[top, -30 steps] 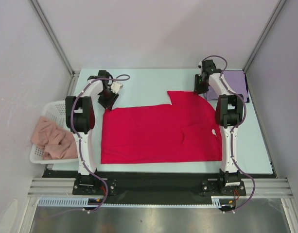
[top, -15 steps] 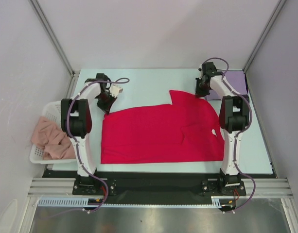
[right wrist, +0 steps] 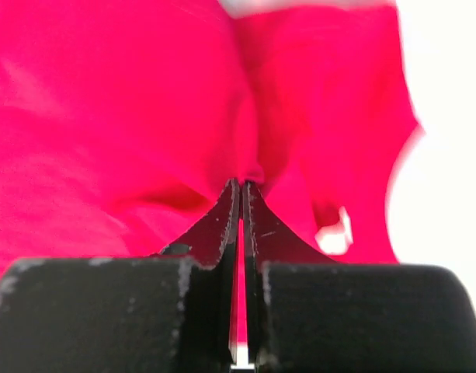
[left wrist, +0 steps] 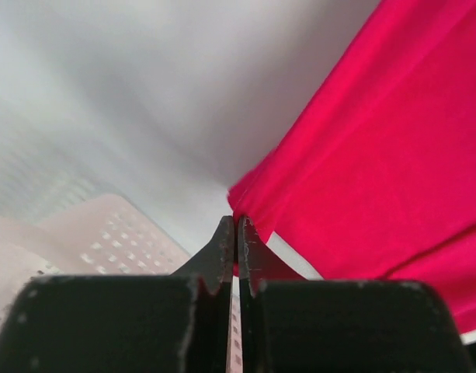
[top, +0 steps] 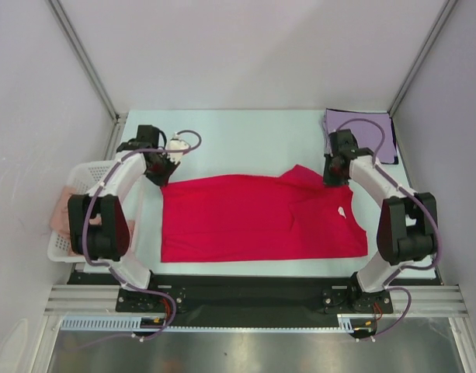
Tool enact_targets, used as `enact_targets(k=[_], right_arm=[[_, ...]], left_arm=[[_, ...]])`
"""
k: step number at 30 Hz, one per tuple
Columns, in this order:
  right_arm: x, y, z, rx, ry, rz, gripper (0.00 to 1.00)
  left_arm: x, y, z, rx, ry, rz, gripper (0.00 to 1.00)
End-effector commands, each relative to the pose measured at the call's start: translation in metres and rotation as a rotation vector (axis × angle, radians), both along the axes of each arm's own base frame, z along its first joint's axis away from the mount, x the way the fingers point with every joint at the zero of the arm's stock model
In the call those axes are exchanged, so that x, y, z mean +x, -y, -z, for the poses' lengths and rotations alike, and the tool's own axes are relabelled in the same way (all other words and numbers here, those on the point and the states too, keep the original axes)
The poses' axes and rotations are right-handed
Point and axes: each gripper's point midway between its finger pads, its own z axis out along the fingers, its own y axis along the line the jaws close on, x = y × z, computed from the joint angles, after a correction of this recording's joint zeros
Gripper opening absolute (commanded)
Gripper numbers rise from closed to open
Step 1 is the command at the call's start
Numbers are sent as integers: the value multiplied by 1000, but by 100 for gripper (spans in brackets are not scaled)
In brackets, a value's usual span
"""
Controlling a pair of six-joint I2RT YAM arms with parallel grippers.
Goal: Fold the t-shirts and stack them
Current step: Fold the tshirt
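Pulled nearer, far edge of red t-shirt [top: 253, 219], left gripper [left wrist: 236, 224] clamped on its corner, right gripper [right wrist: 241, 186] pinching its fold

A white mesh basket [top: 88, 172] sits off the table's [top: 245, 140] left edge — peach cloth [top: 64, 214] heaped inside.

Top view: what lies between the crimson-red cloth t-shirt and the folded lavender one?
In the top view: the right gripper, shut on the crimson-red cloth t-shirt's far edge, above bare pale table.
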Motion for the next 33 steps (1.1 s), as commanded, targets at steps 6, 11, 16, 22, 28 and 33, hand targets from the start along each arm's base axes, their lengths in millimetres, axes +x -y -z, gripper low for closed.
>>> enact_targets(k=[6, 11, 16, 22, 28, 33], right_arm=[[-74, 29, 1, -82, -33, 111, 0], [-98, 35, 19, -92, -83, 140, 0], [-90, 48, 7, -86, -44, 190, 0], [-62, 51, -34, -95, 40, 178, 0], [-77, 52, -35, -86, 18, 197, 0], [-109, 46, 0, -44, -69, 205, 0]], left_arm=[[-53, 0, 25, -4, -39, 117, 0], [-64, 3, 42, -6, -70, 132, 0], [-55, 3, 40, 22, -32, 142, 0], [-23, -8, 13, 91, 75, 99, 0], [-12, -17, -8, 137, 144, 79, 0], [-34, -20, 13, 155, 79, 102, 0]])
